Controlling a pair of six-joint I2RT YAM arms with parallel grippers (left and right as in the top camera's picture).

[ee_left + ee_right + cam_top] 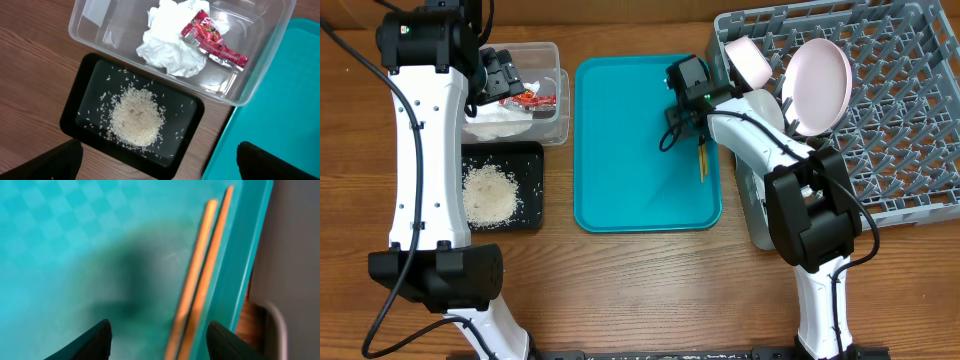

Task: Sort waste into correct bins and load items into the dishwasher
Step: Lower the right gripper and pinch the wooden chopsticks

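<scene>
My left gripper (498, 72) is open and empty above the clear tub (548, 58), which holds the red wrapper (530, 98) and the white napkin (495, 120). In the left wrist view the wrapper (212, 37) lies on the napkin (167, 47), and my open fingers (160, 170) frame the black tray (80, 85) of rice (137, 117). My right gripper (695, 128) is open, low over the wooden chopsticks (702, 160) on the teal tray. In the right wrist view the chopsticks (200, 285) lie between my fingers (162, 342). The grey dish rack (910, 130) holds the plate (820, 85) and two bowls (750, 60). The cup is not seen.
The teal serving tray (630, 150) lies mid-table between the bins and the rack; the chopsticks lie along its right rim (240, 270). A grey container (755, 215) stands by the tray's right side, under my right arm. The black tray (525, 160) is in front of the tub.
</scene>
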